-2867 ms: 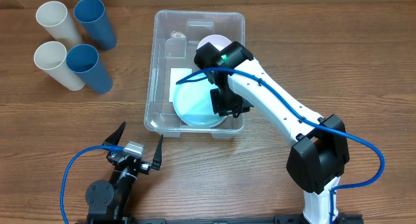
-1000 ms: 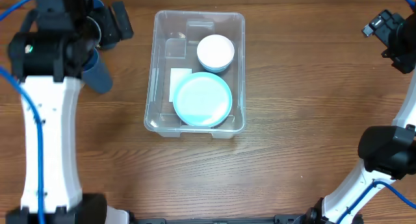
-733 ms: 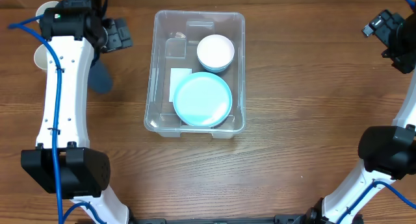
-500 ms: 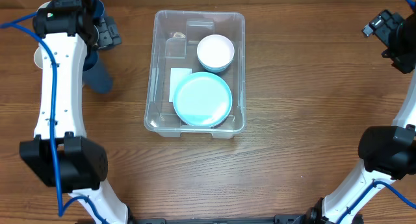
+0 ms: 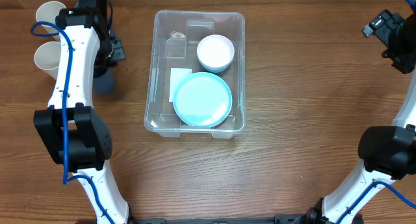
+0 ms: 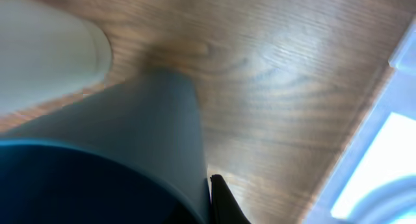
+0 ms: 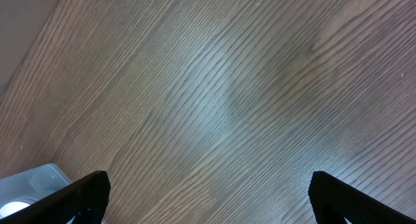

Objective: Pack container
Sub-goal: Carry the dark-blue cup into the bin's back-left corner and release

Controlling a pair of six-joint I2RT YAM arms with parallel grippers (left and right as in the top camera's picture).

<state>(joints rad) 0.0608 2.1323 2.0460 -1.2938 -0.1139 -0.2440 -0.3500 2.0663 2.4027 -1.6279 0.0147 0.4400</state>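
Observation:
The clear container (image 5: 156,68) stands at the table's middle with a white bowl (image 5: 215,52), a light blue plate (image 5: 202,99) and a white label (image 5: 180,81) inside. My left gripper (image 5: 107,47) is over the cups to its left. It is shut on the rim of a blue cup (image 6: 149,126), one finger (image 6: 221,198) pressed against the outer wall, the other hidden. The cup's lower part (image 5: 104,81) shows beside the arm. My right gripper (image 5: 390,39) hangs open at the far right over bare wood (image 7: 208,208), holding nothing.
Two white cups (image 5: 49,13) (image 5: 49,54) stand left of the left arm, and one of them (image 6: 45,55) is close beside the held blue cup. A corner of the container (image 7: 32,185) shows at the lower left of the right wrist view.
The left arm has shifted over the blue cups and its gripper has gone from open to shut on a cup's rim. The right arm has moved up and to the right, and its gripper has opened wide.

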